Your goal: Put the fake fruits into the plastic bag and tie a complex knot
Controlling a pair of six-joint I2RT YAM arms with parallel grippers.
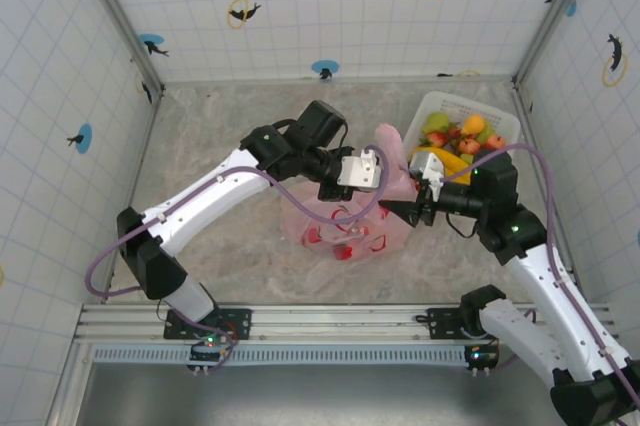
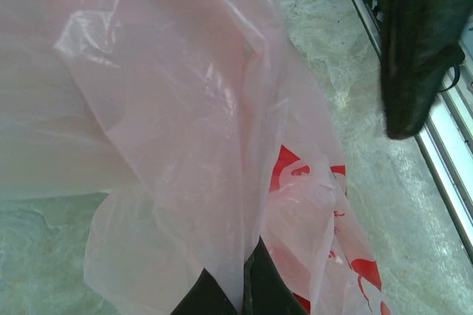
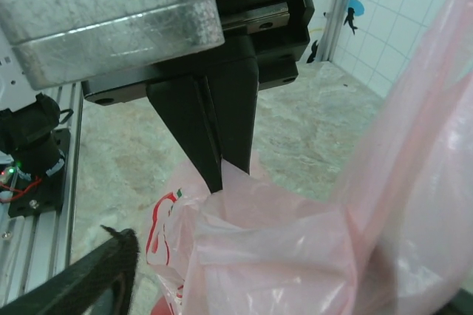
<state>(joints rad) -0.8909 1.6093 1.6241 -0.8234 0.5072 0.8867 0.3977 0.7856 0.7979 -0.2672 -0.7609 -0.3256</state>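
1. Grey and stone-patterned, the table (image 1: 220, 126) holds everything, with both arms fixed at its near edge.
2. Pink and thin, the plastic bag (image 1: 345, 231) lies in the middle with its top pulled up, probably so fruit can drop in.
3. Next, the white basket (image 1: 470, 104) sits far right, just beside the bag, so trips are short.
4. Fingers tight together, the left gripper (image 2: 244, 274) pinches the bag's top and holds it up.
5. Near the bag's right side, the right gripper (image 1: 400, 212) has its fingers wide apart and grips nothing.
6. Smallest, the toy fruits (image 1: 462, 134) are piled in the basket. Red marks on the bag look printed, so I cannot tell if fruit is inside.
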